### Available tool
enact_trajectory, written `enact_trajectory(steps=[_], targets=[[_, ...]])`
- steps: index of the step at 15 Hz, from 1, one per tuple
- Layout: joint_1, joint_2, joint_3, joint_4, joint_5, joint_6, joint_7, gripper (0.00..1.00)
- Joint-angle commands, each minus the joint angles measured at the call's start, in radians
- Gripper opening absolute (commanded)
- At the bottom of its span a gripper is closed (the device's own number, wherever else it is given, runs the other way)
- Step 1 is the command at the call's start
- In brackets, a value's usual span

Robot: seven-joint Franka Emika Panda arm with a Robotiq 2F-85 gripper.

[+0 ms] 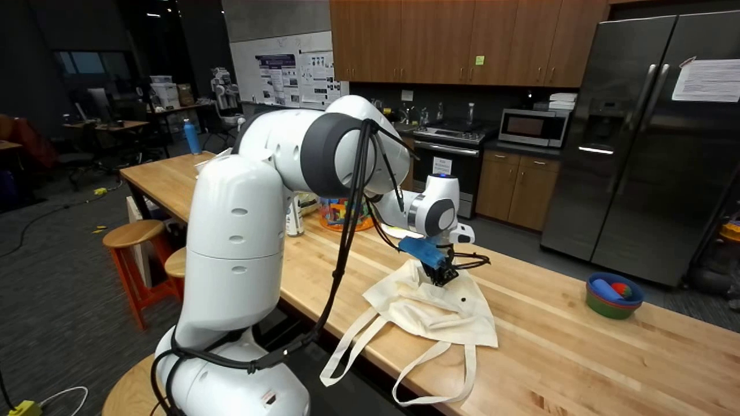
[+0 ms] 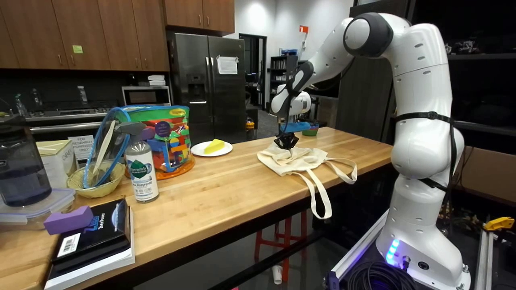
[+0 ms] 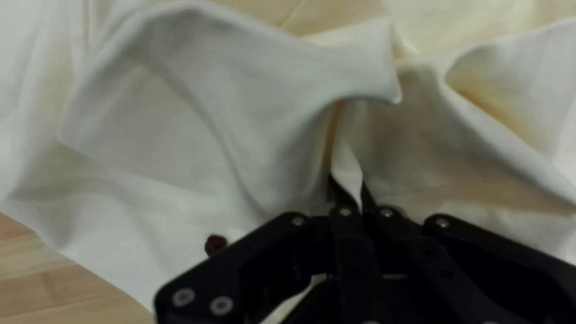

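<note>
Gripper (image 3: 352, 198) and cream tote bag (image 3: 252, 112) on a wooden table (image 1: 578, 358). In the wrist view, the fingers (image 3: 353, 252) extend up from the bottom of the frame and stand pressed together just below and right of centre, with a thin fold of the bag's cloth pinched between their tips. Loose cloth fills most of the frame; a dark round spot (image 3: 216, 245) marks it at lower left of centre, and bare table shows in the lower left corner. In an exterior view, the bag lies crumpled below and right of centre, the arm (image 1: 370, 153) extended down to its upper part, its straps (image 1: 471, 370) hanging over the table edge at lower centre. Nested bowls (image 1: 610, 311), blue above green, stand well apart from it at right, containing a blue object (image 1: 607, 288) and a red one (image 1: 622, 289). In an exterior view, a white plate (image 2: 197, 151) bearing a yellow wedge (image 2: 215, 146) lies left of centre, beside a clear pouch (image 2: 155, 115) of coloured blocks (image 2: 177, 145); a spray bottle (image 2: 141, 173) stands in front of the pouch.
</note>
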Motion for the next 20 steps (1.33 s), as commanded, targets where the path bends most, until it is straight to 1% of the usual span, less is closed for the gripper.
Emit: enact_trajectory(steps=[1,6,13,17,20], targets=[[-0.051,0.093,-0.027,0.092,0.073,-0.038,-0.034,0.01],[-0.092,0.138,-0.054,0.143,0.125,-0.066,-0.019,0.01],[-0.113,0.144,-0.097,0.147,0.138,-0.054,0.021,0.01],[-0.106,0.136,-0.095,0.153,0.138,-0.054,0.026,0.01],[-0.072,0.107,-0.074,0.144,0.128,-0.046,0.028,0.01]])
